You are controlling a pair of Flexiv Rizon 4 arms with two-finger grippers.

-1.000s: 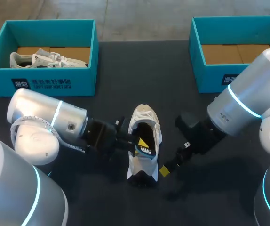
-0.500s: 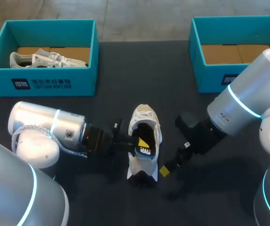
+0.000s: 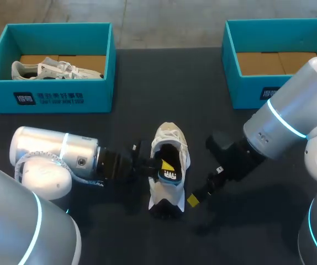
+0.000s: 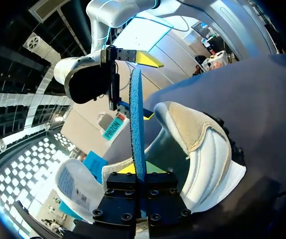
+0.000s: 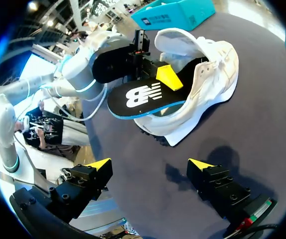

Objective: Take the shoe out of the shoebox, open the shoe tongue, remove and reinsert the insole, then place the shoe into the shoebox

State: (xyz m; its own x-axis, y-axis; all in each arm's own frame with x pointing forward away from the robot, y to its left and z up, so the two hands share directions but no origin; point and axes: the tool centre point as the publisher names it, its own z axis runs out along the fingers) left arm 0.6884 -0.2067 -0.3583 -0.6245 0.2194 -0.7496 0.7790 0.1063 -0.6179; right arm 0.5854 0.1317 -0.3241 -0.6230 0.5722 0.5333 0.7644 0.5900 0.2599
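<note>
A white shoe (image 3: 168, 138) lies on the dark table, toe pointing away from me. Its black insole (image 3: 169, 175) with a blue rim sticks partly out of the opening. My left gripper (image 3: 159, 165) comes in from the shoe's left and is shut on the insole. In the left wrist view the insole (image 4: 136, 119) stands edge-on between the yellow tips of the left gripper (image 4: 138, 170), in the shoe's opening. My right gripper (image 5: 150, 163) hangs open just right of the shoe's heel, with the shoe (image 5: 210, 74) and the insole (image 5: 143, 97) ahead of it.
A teal shoebox (image 3: 53, 98) at the back left holds another pale shoe (image 3: 56, 69). A second teal shoebox (image 3: 246, 87) at the back right shows only its cardboard floor. Bare table lies in front of both boxes.
My left arm's forearm has sunk a little toward the table and drawn slightly left, the insole still in its grip. The right arm and the shoe have kept still.
</note>
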